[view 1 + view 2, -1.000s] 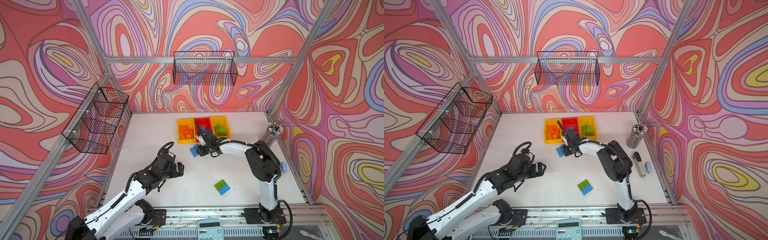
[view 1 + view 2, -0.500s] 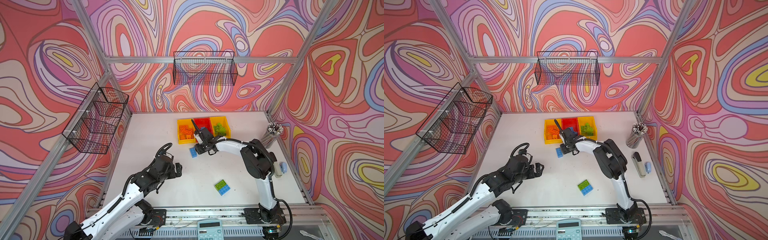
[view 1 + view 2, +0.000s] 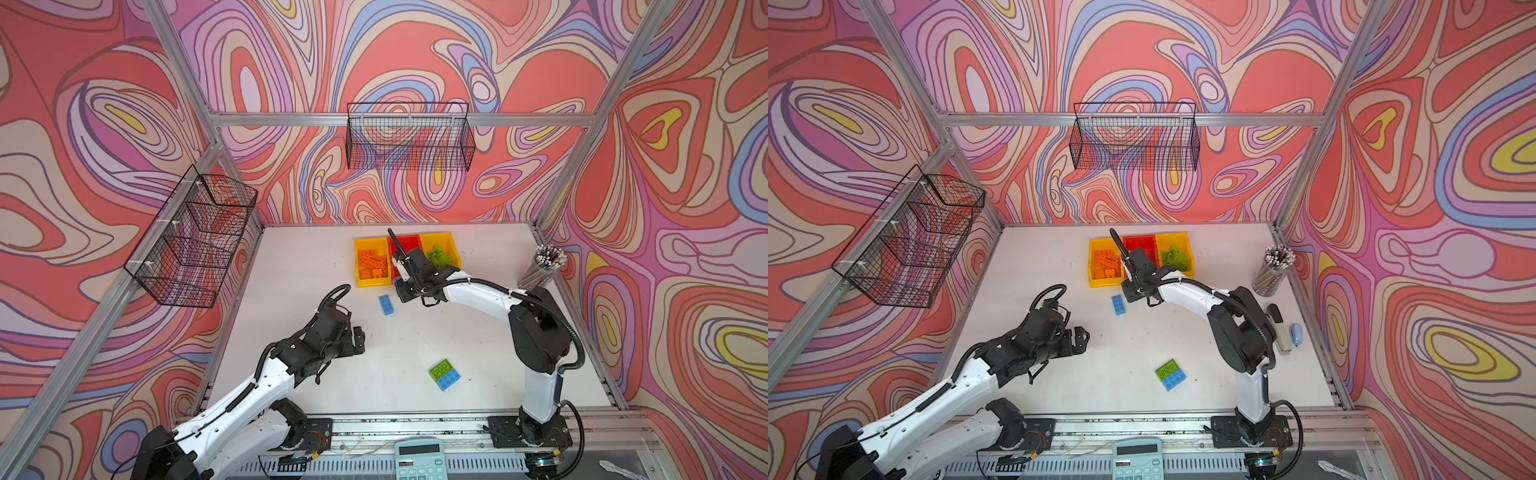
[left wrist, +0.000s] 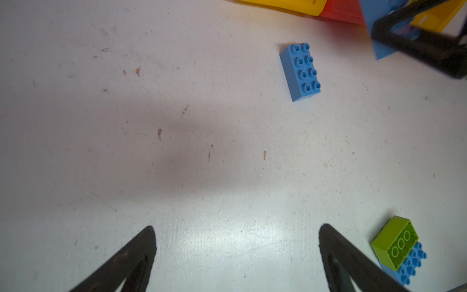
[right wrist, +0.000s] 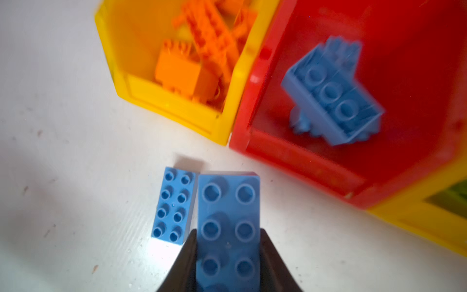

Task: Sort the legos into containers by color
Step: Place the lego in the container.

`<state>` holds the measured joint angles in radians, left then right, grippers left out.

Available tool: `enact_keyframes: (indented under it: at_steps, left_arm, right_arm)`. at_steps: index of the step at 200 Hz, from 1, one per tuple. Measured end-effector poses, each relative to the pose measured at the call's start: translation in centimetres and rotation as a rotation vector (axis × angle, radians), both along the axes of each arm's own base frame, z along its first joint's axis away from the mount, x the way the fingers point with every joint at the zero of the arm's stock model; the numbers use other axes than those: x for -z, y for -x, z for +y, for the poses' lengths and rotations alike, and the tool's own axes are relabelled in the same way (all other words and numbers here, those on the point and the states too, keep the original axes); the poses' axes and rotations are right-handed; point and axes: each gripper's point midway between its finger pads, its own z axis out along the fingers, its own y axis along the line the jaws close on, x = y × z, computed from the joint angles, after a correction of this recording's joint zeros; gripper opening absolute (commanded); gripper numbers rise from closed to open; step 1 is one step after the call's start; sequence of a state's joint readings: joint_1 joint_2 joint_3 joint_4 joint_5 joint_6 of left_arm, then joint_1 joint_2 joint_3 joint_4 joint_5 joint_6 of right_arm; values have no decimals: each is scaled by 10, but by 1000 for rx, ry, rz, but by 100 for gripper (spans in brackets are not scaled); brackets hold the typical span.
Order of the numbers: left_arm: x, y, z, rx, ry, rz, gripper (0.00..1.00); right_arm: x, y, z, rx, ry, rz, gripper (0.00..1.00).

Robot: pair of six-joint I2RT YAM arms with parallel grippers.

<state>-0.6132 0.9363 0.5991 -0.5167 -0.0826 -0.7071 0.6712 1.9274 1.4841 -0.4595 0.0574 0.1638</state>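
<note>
My right gripper (image 5: 228, 231) is shut on a blue lego (image 5: 228, 202), held just off the table in front of the red container (image 5: 298, 161). In a top view this gripper (image 3: 403, 286) hangs at the bins' near edge. Another blue lego (image 3: 386, 304) lies flat beside it. A green lego side by side with a blue one (image 3: 444, 374) lies nearer the front. The left yellow container (image 3: 372, 284) holds orange legos (image 3: 372, 262), the right yellow one (image 3: 452, 241) green legos (image 3: 439, 255), the red one blue legos (image 5: 331, 93). My left gripper (image 3: 357, 338) stands open and empty over bare table.
A cup of pencils (image 3: 544, 266) stands at the right edge, with a stapler (image 3: 1279, 328) in front of it. A calculator (image 3: 417, 459) lies on the front rail. Black wire baskets hang on the back wall (image 3: 409, 137) and the left wall (image 3: 195, 237).
The right gripper's jaws have closed on a blue lego beside the one lying on the table, and that arm's elbow has swung outward. The left arm has barely shifted.
</note>
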Motion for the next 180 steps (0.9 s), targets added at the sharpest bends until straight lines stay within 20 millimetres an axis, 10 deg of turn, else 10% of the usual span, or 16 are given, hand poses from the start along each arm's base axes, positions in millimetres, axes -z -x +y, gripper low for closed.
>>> enact_keyframes:
  at_steps: [42, 89, 131, 180]
  left_arm:
    - [-3, -18, -18, 27, 10, 15, 100]
    - [-12, -39, -36, 48, 30, -4, 100]
    - [-9, -58, -50, 63, 12, 12, 100]
    - [0, -86, -75, 82, 17, 38, 100]
  right_arm:
    - [-56, -70, -12, 126, -30, -144, 31]
    - [-12, -135, -28, 219, 29, -117, 45]
    - [23, -140, -32, 205, 79, -62, 79]
    - [-32, -118, -40, 199, 18, -129, 86]
